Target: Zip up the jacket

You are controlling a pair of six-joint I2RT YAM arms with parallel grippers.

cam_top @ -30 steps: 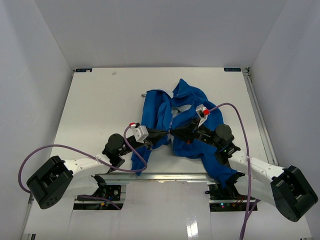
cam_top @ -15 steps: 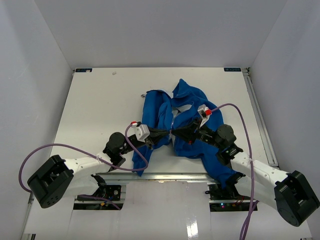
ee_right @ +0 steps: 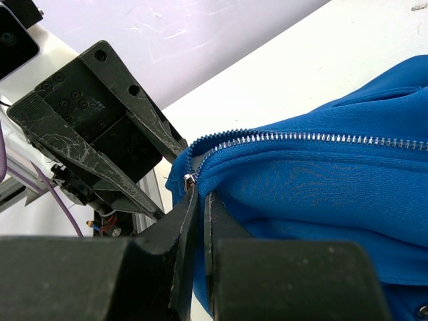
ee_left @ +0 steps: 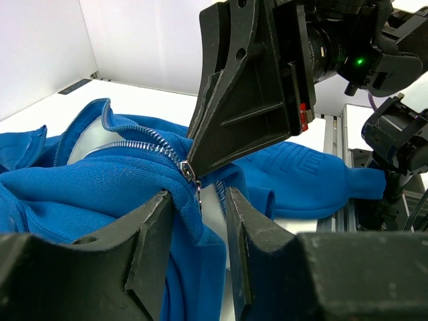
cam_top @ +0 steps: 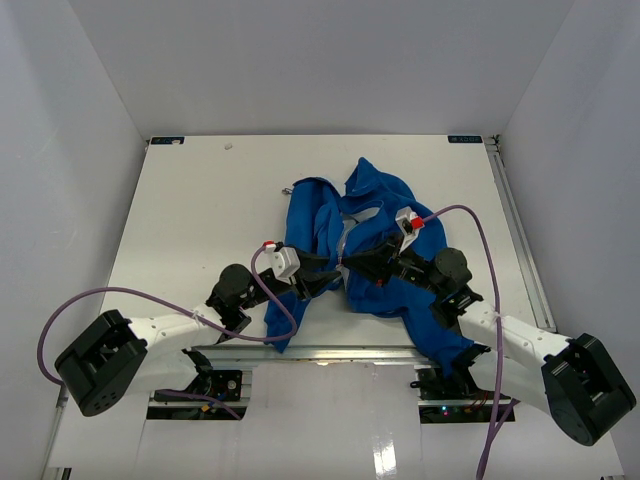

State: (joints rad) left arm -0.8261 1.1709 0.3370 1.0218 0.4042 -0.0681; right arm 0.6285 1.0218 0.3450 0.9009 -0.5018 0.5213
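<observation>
Hold right end effector (ee_right: 199, 195) clamped on the zipper slider (ee_right: 189, 178) at its tips; shut the parted, empty left end effector (ee_left: 198, 195) on jacket (ee_left: 80, 194) fabric between its fingers, then draw slider along the teeth.

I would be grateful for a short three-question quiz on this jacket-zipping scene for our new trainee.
1. True or false: the left hand and the right hand are far apart, neither near the jacket.
2. In the left wrist view, the left hand's fingers are: A) apart, with jacket fabric between them; B) clamped shut on a sleeve; C) holding a cable.
3. Fill in: the zipper slider sits at the fingertips of the ____ hand.
Key: 1 false; 2 A; 3 right.
</observation>
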